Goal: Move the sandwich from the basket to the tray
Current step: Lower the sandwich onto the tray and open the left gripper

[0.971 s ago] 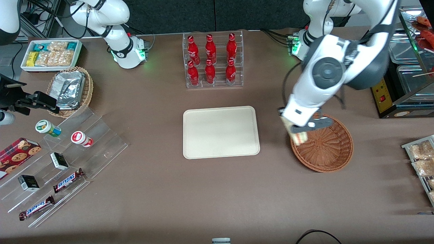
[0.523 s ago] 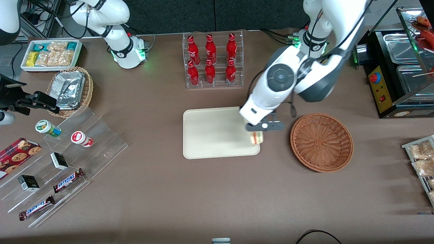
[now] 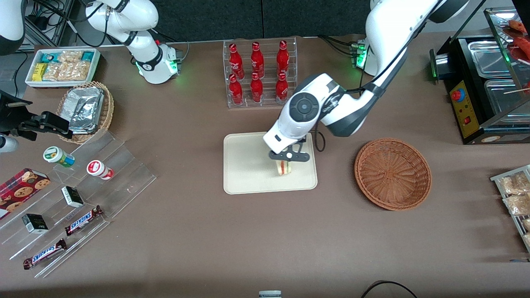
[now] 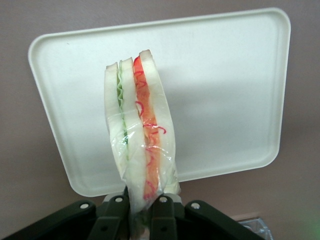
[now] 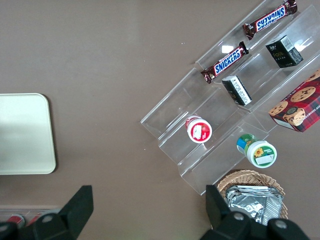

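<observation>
My left gripper [image 3: 285,159] is shut on the sandwich [image 3: 283,167], a plastic-wrapped wedge of white bread with green and red-orange layers, and holds it over the cream tray [image 3: 248,174], near the tray's end closest to the basket. In the left wrist view the sandwich [image 4: 141,135] hangs from the shut gripper [image 4: 142,212] with the tray [image 4: 225,90] below it. The sandwich does not touch the tray. The reddish-brown wicker basket [image 3: 393,173] stands empty beside the tray, toward the working arm's end of the table.
A clear rack of red bottles [image 3: 258,73] stands farther from the front camera than the tray. A tan basket of foil packets [image 3: 86,111], a white bin of snacks [image 3: 63,66] and a clear stepped stand with snack bars [image 3: 74,203] lie toward the parked arm's end.
The left gripper has carried the sandwich from above the basket's rim sideways to over the tray, and the sandwich hangs lower now. The basket is left empty.
</observation>
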